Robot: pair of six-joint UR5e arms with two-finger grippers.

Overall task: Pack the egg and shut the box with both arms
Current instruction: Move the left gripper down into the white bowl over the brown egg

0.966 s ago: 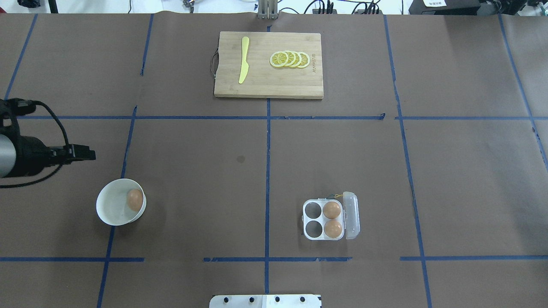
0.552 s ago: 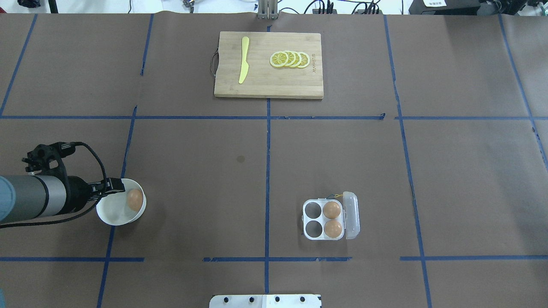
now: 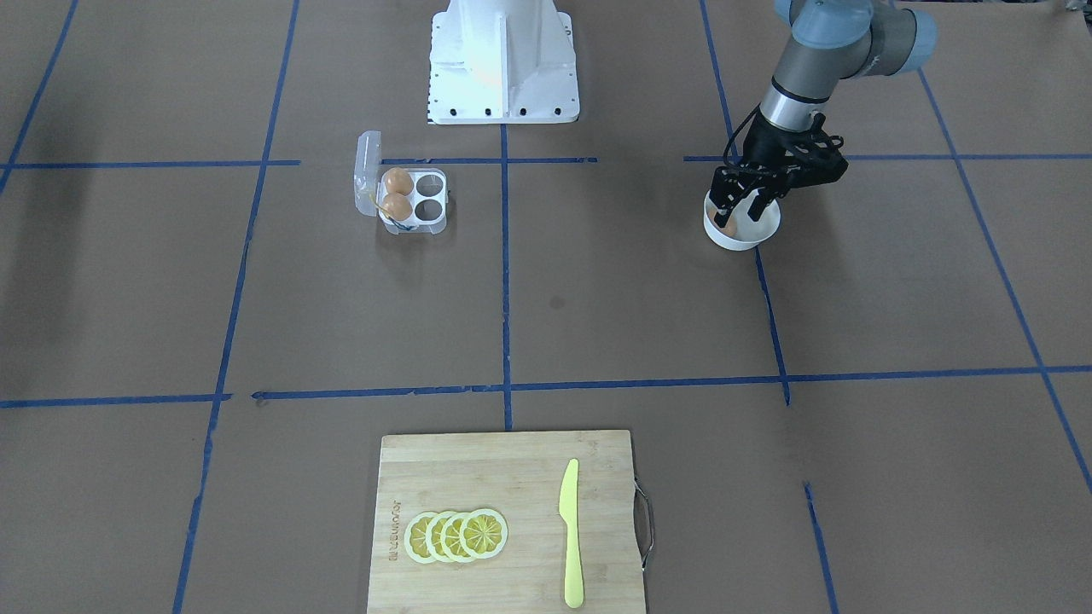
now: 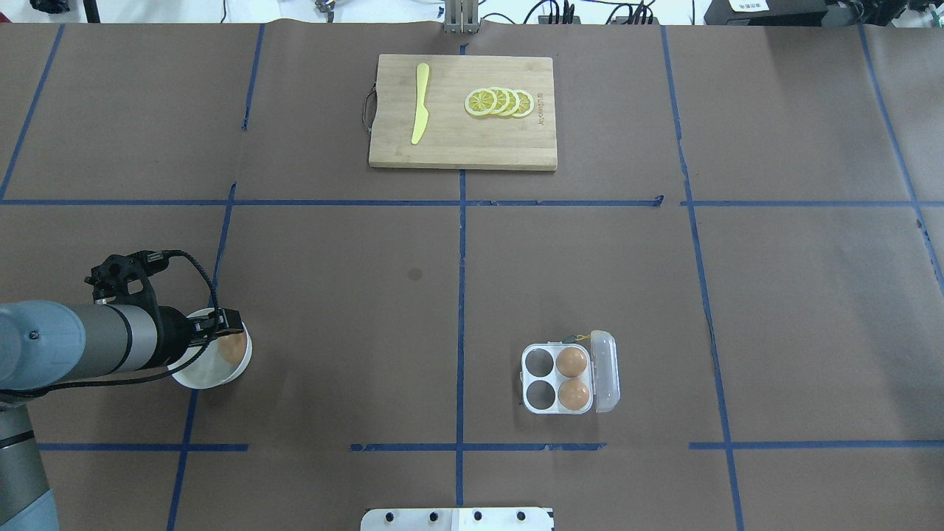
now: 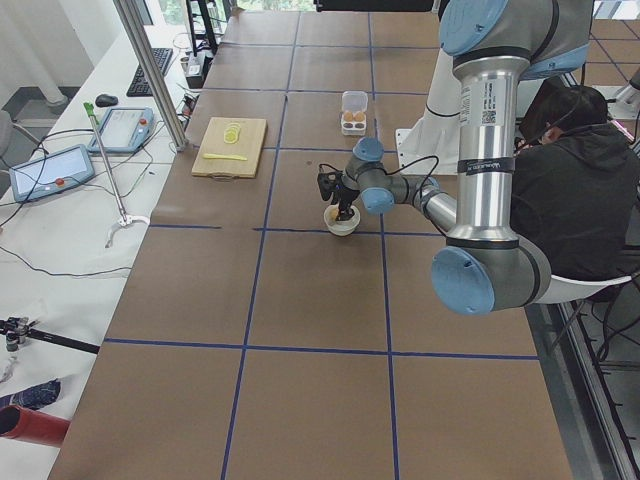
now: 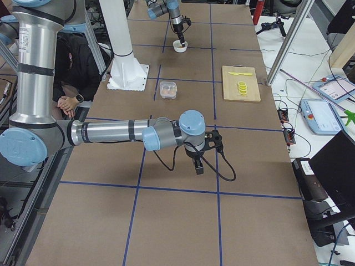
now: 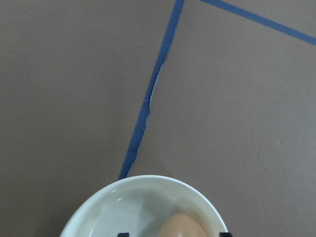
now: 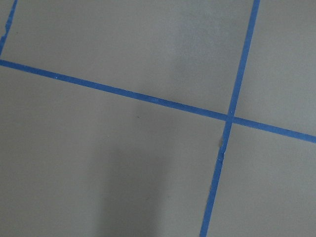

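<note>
The egg (image 4: 234, 350) lies in a round white bowl (image 4: 193, 380) at the table's left. My left gripper (image 4: 223, 323) hangs open just above the bowl, its fingers on either side of the egg (image 7: 182, 226) without touching it. In the front-facing view the gripper (image 3: 739, 209) reaches down into the bowl (image 3: 752, 243). The clear box (image 4: 537, 377) stands right of centre with its lid (image 4: 605, 369) open. Two brown eggs fill its right cells and its left cells are empty. My right gripper (image 6: 198, 166) shows only in the exterior right view, over bare table, and I cannot tell its state.
A wooden cutting board (image 4: 462, 140) with lemon slices (image 4: 499, 102) and a yellow knife (image 4: 420, 103) lies at the far centre. The robot base (image 3: 503, 60) stands at the near edge. A person (image 5: 575, 170) sits beside the robot.
My left arm has swung in from the table's left edge, moving right and toward the robot, until its gripper is over the bowl and egg.
</note>
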